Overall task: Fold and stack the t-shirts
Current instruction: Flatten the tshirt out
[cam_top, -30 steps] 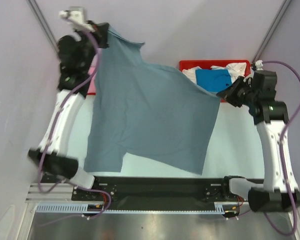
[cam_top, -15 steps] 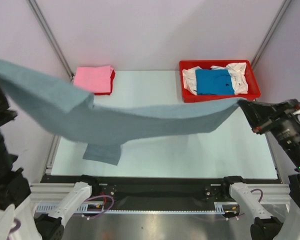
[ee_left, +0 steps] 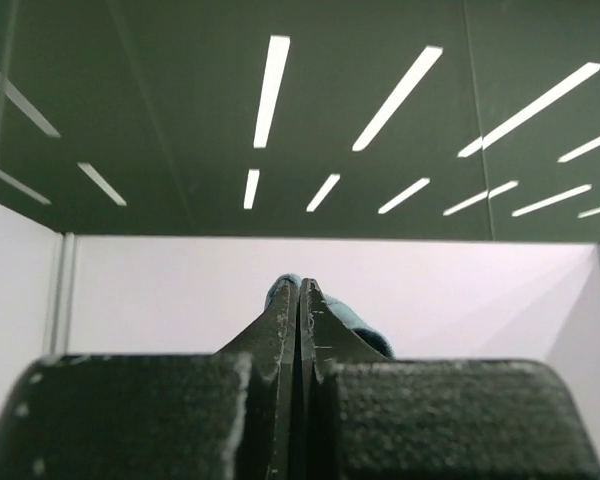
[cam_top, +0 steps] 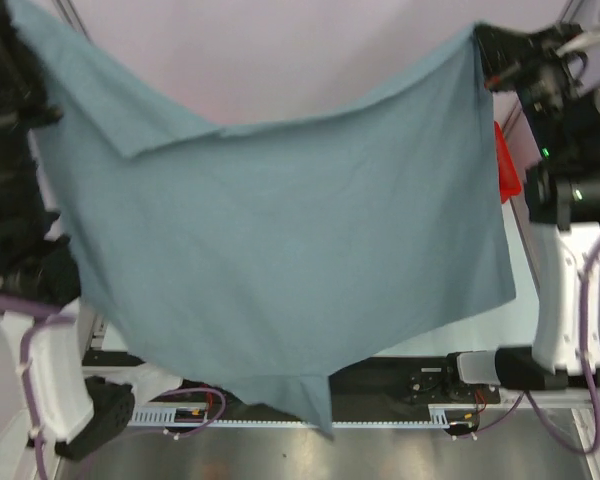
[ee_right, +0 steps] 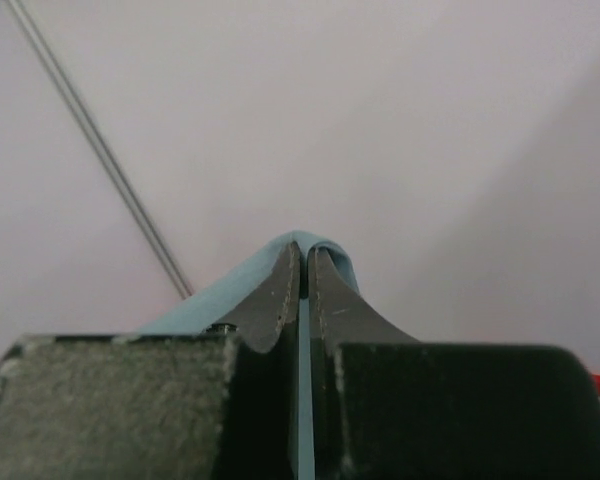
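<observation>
Currently the slate grey t-shirt [cam_top: 280, 250] hangs spread wide, top edge sagging, one sleeve dangling at 6 o'clock. Left fingers [ee_left: 280, 335] at 10 o'clock and right fingers [ee_right: 278, 295] at 2 o'clock are clamped together, each pinching an upper corner.

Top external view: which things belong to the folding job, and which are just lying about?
Job: grey t-shirt, hung between left pincer and right pincer, both shut on it.
Lying about: red tray (only its edge shows), table.
</observation>
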Action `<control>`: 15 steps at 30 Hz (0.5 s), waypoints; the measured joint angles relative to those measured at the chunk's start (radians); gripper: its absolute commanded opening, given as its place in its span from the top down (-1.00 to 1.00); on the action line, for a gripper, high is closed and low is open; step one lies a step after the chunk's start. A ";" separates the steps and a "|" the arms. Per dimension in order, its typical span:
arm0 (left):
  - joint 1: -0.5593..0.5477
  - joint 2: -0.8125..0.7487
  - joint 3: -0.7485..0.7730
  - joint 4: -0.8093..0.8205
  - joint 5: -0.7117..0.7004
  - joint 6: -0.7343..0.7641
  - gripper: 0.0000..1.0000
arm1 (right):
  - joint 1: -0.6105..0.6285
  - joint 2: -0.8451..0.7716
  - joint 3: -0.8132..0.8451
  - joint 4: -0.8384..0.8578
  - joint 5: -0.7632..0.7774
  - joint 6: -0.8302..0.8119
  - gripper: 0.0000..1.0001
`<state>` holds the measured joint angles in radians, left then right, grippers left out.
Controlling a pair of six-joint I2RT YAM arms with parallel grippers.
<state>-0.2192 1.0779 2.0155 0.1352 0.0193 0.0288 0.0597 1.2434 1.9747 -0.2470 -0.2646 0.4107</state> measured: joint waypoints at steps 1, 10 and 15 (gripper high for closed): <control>0.000 0.040 0.021 0.006 0.000 0.002 1.00 | 0.000 0.081 0.039 0.045 0.006 -0.007 1.00; 0.000 0.332 0.186 0.008 0.002 0.034 0.99 | 0.004 0.284 0.141 0.102 0.018 -0.054 1.00; 0.000 0.309 0.188 0.000 0.002 0.037 0.99 | 0.011 0.208 0.154 0.109 0.018 -0.071 1.00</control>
<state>-0.2192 1.3865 2.2032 0.1352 0.0212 0.0662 0.0711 1.4517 2.1288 -0.1383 -0.2470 0.3393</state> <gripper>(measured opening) 0.010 0.023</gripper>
